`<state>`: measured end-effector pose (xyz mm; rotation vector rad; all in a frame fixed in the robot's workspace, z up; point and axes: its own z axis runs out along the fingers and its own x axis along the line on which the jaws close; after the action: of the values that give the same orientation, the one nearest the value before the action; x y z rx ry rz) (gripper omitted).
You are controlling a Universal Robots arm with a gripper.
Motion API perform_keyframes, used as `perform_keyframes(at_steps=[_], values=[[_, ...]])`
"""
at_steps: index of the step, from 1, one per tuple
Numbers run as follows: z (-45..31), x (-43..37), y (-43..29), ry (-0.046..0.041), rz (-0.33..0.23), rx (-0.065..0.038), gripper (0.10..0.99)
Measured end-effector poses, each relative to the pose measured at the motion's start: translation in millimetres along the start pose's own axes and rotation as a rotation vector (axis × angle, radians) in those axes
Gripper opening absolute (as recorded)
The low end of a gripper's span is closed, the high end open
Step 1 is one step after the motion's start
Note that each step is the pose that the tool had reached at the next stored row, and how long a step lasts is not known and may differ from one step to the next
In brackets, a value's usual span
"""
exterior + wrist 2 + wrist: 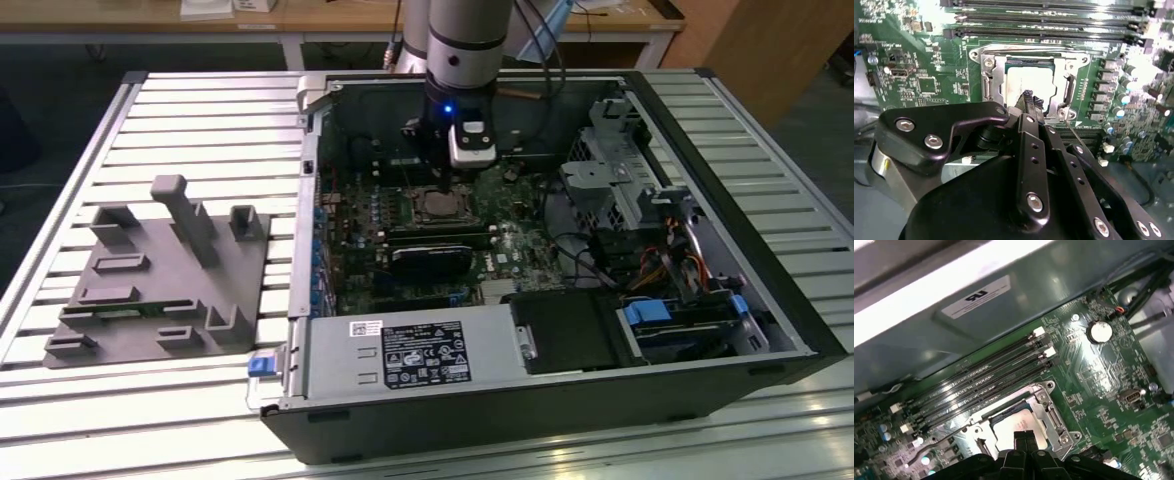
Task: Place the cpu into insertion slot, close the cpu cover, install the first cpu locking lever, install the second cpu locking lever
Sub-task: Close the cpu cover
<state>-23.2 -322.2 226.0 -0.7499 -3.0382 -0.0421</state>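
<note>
The cpu (1026, 82) (1016, 425) lies flat in the insertion slot (438, 207) on the green motherboard, its dull silver top showing in both wrist views. The silvery cpu cover (988, 85) (1050, 412) lies down around it, framing the chip through its window. My gripper (1029, 97) (1024, 436) (447, 182) hangs just above the chip, shut, its black fingertips pressed together with nothing between them. Whether the tips touch the chip or the cover I cannot tell. A thin metal rod (1039, 49) stands up at the socket's far left corner.
The open computer case (747, 230) lies on a slatted metal table. Long black memory slots (984, 382) run beside the socket. A silvery labelled box (424, 355) fills the near end, a drive cage and cables (627, 190) the exterior view's right. A grey fixture (160, 270) stands outside, left.
</note>
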Motion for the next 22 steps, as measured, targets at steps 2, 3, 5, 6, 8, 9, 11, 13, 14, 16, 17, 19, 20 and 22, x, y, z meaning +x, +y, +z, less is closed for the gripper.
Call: perform_keyframes(at_steps=[2,3,5,6,8,9,11,13,14,16,17,19,20,22], values=[[0.5,0.0,0.0,-0.0038,-0.031,-0.002,0.106],[0.7,0.0,0.0,-0.0056,-0.046,-0.003,0.106],[1.3,0.0,0.0,-0.0091,-0.078,-0.004,0.106],[1.5,0.0,0.0,-0.0106,-0.093,-0.005,0.106],[2.0,0.0,0.0,-0.0134,-0.125,-0.006,0.106],[2.3,0.0,0.0,-0.0149,-0.142,-0.007,0.106],[2.8,-0.1,0.0,-0.0164,-0.175,-0.008,0.106],[3.3,-0.1,0.0,-0.0164,-0.210,-0.009,0.106],[3.5,0.0,-0.1,-0.0159,-0.227,-0.009,0.106],[3.7,0.0,-0.1,-0.0148,-0.263,-0.009,0.106],[3.8,-0.1,-0.1,-0.0142,-0.282,-0.009,0.106],[3.9,0.0,-0.1,-0.0131,-0.318,-0.008,0.106],[4.0,-0.1,-0.1,-0.0126,-0.336,-0.008,0.106],[4.2,-0.1,-0.1,-0.0115,-0.372,-0.008,0.106]])
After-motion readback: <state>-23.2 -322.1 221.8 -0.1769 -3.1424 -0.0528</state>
